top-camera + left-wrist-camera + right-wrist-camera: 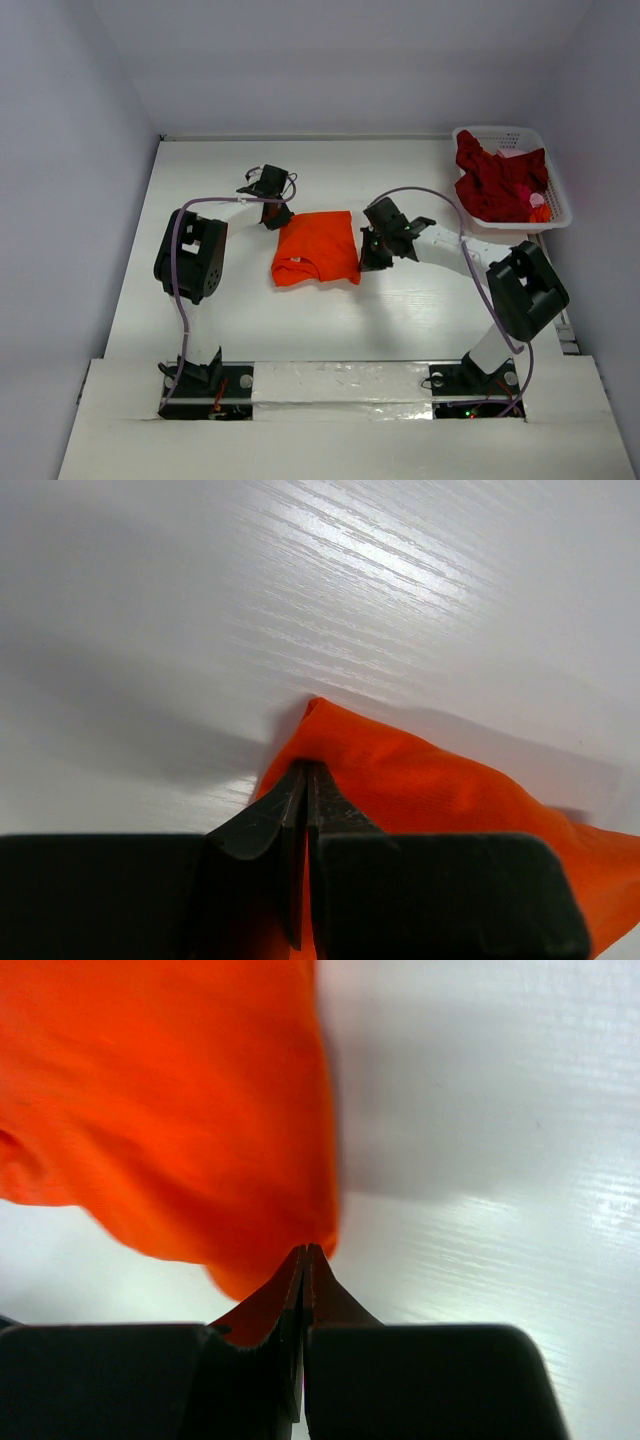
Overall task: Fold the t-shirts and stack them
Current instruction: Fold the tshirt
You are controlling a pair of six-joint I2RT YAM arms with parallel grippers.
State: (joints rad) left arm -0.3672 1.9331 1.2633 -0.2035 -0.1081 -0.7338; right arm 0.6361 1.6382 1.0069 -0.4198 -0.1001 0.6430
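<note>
The orange t-shirt (316,248) lies partly folded in the middle of the table. My left gripper (279,218) is at its far left corner. In the left wrist view the gripper (305,770) is shut, with a corner of the orange t-shirt (430,780) pinched between its fingers. My right gripper (366,258) is at the shirt's right edge. In the right wrist view the gripper (303,1252) is shut and empty, just over the edge of the orange t-shirt (180,1110), which lies on the table. The crimson t-shirts (492,180) are heaped in the basket.
The white lattice basket (500,131) stands at the far right corner of the table, with something small and pink and orange (538,205) in it beside the crimson heap. Both arm bases sit at the near edge. White walls close in the left, back and right.
</note>
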